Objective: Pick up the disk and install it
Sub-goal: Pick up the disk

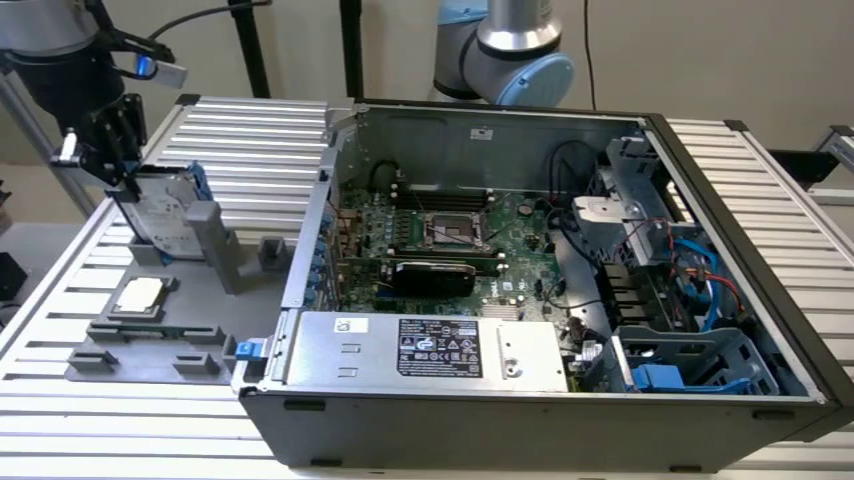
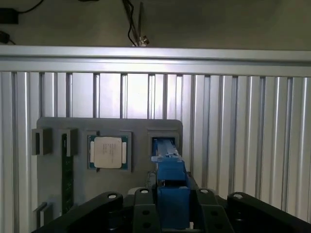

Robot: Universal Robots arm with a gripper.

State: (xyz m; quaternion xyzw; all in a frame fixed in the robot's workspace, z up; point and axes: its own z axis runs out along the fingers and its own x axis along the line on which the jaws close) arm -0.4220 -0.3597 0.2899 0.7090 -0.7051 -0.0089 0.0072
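In the upper left of the exterior frame, the gripper (image 1: 120, 180) is pinching the top edge of the disk (image 1: 163, 212) — the drive is standing upright in the grey holder (image 1: 214, 245). The CPU chip (image 1: 140, 296) is lying just below it, and the open computer case (image 1: 534, 420) is sitting to the right — well apart.

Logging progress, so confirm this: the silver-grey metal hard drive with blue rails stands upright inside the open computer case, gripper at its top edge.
Wrong place. The silver-grey metal hard drive with blue rails stands upright, gripper at its top edge, but outside the open dark-grey computer case, in the grey plastic holder on the exterior view's left. The exterior view shows it.
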